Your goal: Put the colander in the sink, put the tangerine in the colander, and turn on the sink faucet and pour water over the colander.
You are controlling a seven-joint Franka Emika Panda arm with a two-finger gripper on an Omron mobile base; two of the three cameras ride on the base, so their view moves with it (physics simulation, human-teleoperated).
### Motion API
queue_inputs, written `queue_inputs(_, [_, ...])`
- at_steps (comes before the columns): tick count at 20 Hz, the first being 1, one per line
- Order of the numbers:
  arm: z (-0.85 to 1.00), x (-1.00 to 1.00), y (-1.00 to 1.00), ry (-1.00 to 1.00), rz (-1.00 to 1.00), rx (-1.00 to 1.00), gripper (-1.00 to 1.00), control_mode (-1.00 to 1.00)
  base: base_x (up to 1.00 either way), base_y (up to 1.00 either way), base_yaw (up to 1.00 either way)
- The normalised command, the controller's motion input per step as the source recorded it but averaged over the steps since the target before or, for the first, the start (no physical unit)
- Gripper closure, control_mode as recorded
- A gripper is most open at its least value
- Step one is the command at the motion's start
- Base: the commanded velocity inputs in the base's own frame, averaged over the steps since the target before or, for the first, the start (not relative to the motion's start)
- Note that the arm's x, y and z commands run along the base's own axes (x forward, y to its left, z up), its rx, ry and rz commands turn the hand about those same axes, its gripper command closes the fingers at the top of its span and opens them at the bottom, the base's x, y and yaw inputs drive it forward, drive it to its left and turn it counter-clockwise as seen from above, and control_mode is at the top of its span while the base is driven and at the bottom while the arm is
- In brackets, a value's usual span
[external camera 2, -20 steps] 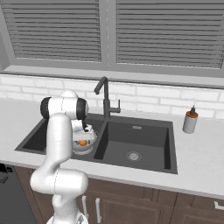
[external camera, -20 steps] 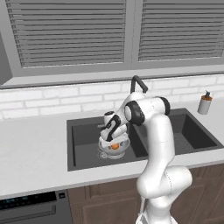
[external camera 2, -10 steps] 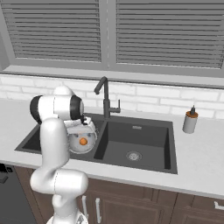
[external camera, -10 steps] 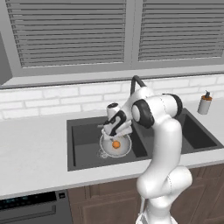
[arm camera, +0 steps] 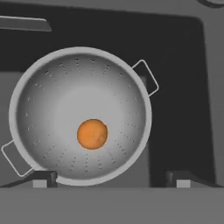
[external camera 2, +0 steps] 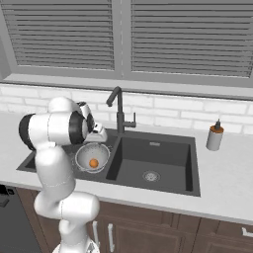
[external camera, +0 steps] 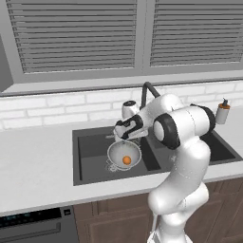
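Tangerine (arm camera: 92,134): lying loose below the jaws, inside the colander (arm camera: 52,83).
Jaws: hanging released, holding nothing.
Faucet (external camera 2: 117,111): awaiting use.

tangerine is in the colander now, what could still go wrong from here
1. The end effector hovers open just above the colander; swinging toward the sink faucet could clip its rim or handle.
2. The faucet's spout seems to reach over the divider between the basins, while the colander sits in the left basin of the sink; water may miss it unless the spout is turned.
3. The tangerine lies loose and may roll if the colander is bumped.
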Motion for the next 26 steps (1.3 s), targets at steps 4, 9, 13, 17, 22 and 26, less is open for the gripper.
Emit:
queue_inputs(4, [1.0,-0.45,-0.01,-0.11,0.0,0.14,-1.0,-1.0,0.0,0.0,0.0])
queue_inputs(9, [1.0,-0.54,0.26,-0.13,0.0,0.12,-1.0,-1.0,0.0,0.0,0.0])
queue_inputs(13, [1.0,-0.41,0.47,-0.1,0.0,0.05,-1.0,-1.0,0.0,0.0,0.0])
queue_inputs(17, [1.0,-0.47,0.28,-0.16,0.0,0.0,-1.0,-1.0,0.0,0.0,0.0])
queue_inputs(22, [1.0,-0.5,0.0,-0.2,0.0,0.0,-1.0,-1.0,0.0,0.0,0.0])
queue_inputs(26, [1.0,-0.42,-0.07,-0.18,0.0,0.0,-1.0,-1.0,0.0,0.0,0.0])
